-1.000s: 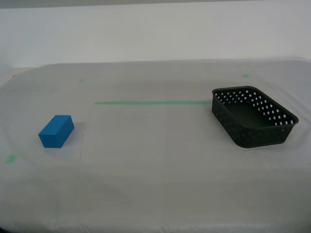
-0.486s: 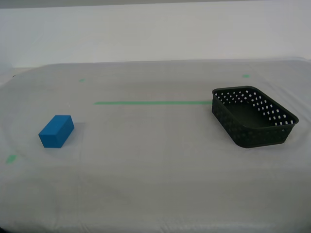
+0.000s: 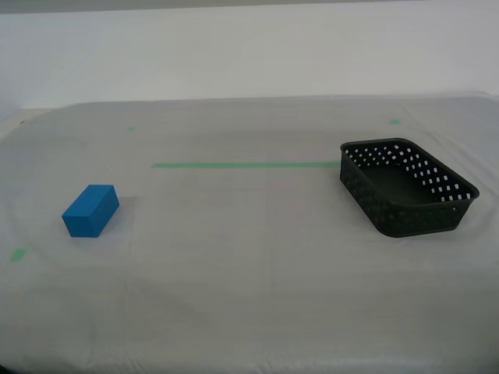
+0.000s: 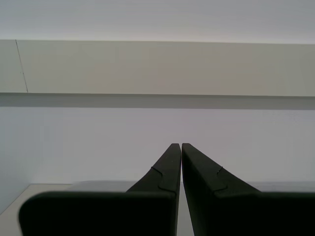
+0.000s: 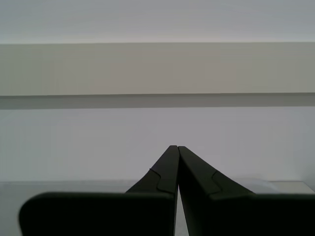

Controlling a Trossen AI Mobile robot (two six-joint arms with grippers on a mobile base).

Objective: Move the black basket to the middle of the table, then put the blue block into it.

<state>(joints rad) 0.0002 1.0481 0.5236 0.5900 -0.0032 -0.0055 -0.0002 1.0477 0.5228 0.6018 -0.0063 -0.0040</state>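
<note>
The black basket (image 3: 405,187) stands on the table (image 3: 249,273) at the exterior view's right, empty, its perforated walls showing. The blue block (image 3: 91,209) lies flat at the exterior view's left, far from the basket. No arm shows in the exterior view. My second gripper (image 4: 180,146) is shut with nothing between its fingers, pointing at a pale wall. My first gripper (image 5: 175,148) is also shut and empty, facing the same kind of wall. Neither wrist view shows the basket or the block.
A green tape line (image 3: 245,164) runs across the cloth between block and basket. Small green tape marks sit at the far left (image 3: 131,128), far right (image 3: 395,121) and near left (image 3: 18,254) of the exterior view. A white wall stands behind the table.
</note>
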